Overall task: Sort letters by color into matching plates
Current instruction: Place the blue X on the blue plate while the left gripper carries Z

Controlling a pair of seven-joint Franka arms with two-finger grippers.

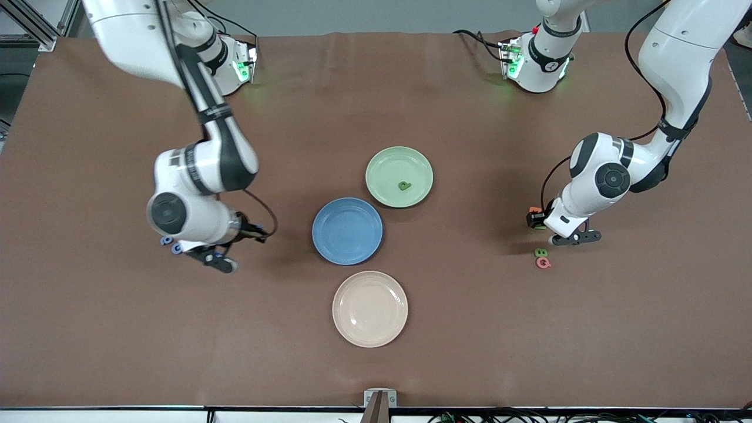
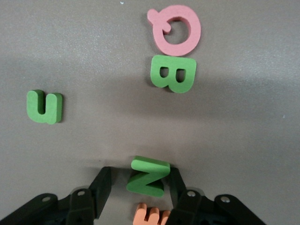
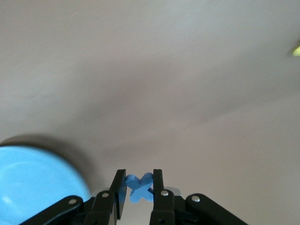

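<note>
Green N point(image 2: 148, 176) lies on the table between the left gripper's point(image 2: 139, 185) parted fingers beside an orange letter point(image 2: 151, 215), while the right gripper point(image 3: 139, 187), clamped on a blue X point(image 3: 140, 188), hangs over the table near the blue plate point(image 1: 347, 230).

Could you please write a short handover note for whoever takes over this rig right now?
Left pincer: down at the table at the left arm's end, fingers either side of the green N, not yet clamped.
Right pincer: shut on a blue X, raised between the blue plate and the right arm's end.
Done: one green letter lies in the green plate; the blue plate is empty.
Left: green N, U and B to the green plate; the held X and two blue letters beside the right arm to the blue plate. Leave the pink Q and orange letter.
</note>
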